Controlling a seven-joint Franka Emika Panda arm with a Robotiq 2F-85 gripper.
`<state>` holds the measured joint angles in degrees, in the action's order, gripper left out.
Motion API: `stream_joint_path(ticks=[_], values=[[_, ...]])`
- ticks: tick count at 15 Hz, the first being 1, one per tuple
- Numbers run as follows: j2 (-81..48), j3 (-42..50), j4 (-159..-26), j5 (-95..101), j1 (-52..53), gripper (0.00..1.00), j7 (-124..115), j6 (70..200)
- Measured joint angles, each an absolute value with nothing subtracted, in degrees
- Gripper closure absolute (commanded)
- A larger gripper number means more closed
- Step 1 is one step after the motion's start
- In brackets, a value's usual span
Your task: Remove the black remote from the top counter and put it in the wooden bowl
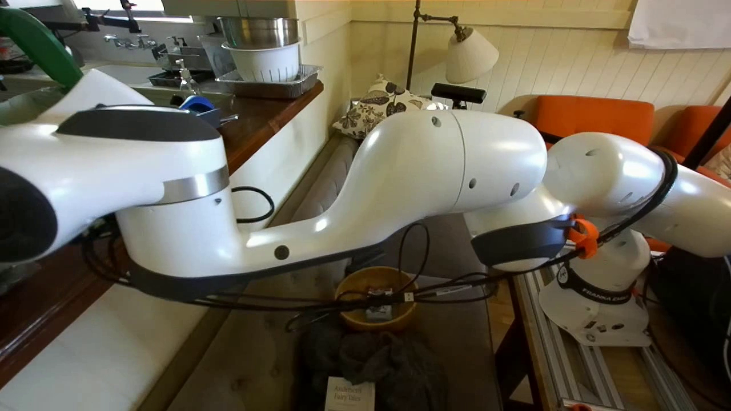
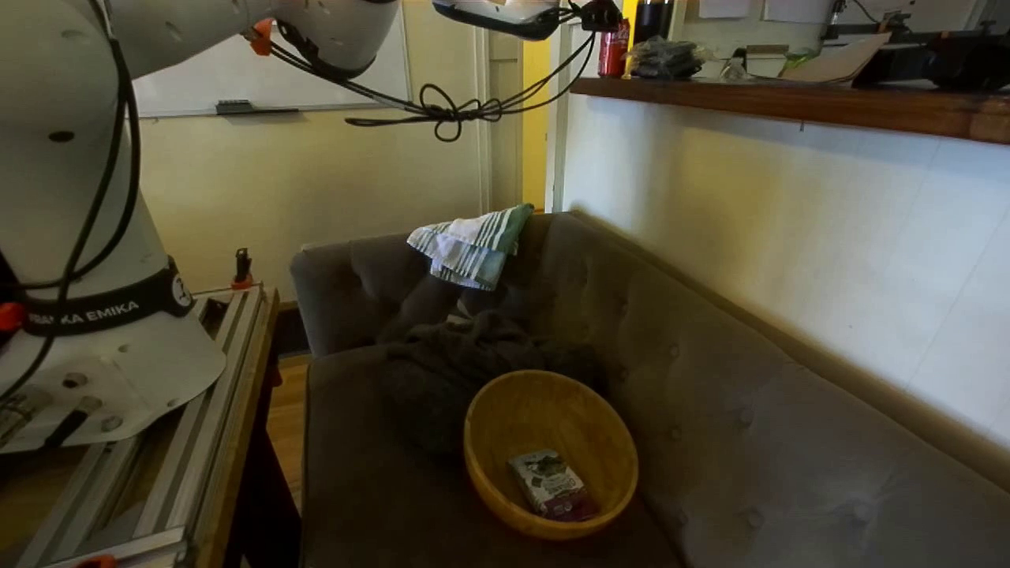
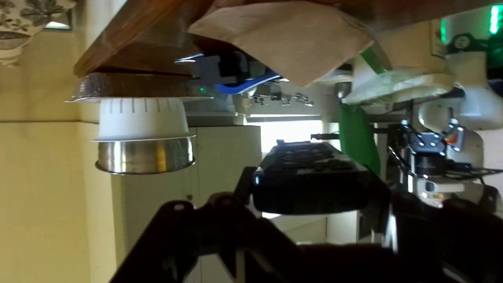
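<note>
In the wrist view, which stands upside down, my gripper (image 3: 311,184) is shut on the black remote (image 3: 310,196). Its fingers hold the remote at both sides, with its long axis pointing away from the camera. The remote appears off the top counter (image 3: 125,35). The counter also shows in both exterior views (image 1: 280,114) (image 2: 789,99). The wooden bowl (image 2: 552,390) sits on the couch seat, with a small packet (image 2: 552,485) inside. The bowl also shows below the arm (image 1: 351,282), partly behind cables. The gripper and remote are out of view in both exterior views.
A foil tray (image 1: 274,88) with a white strainer (image 1: 265,63) and metal pot (image 1: 260,31) stands on the counter. A blue object (image 1: 197,104) and a red can (image 2: 614,51) are there too. Cables (image 1: 320,307) hang under the arm. A dark blanket (image 2: 473,355) lies beside the bowl.
</note>
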<state>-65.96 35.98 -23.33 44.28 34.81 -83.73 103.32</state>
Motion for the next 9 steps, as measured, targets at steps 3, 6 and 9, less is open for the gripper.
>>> stream_joint_path(ticks=[3, 6, 9], values=[[-65.4, 34.7, -23.3, 44.3, 33.8, 0.61, -78.4, 94.6], [-65.2, 32.7, -23.3, 44.3, 33.1, 0.61, -75.1, 85.4], [-65.1, 30.7, -23.3, 44.3, 32.8, 0.61, -74.2, 73.5]])
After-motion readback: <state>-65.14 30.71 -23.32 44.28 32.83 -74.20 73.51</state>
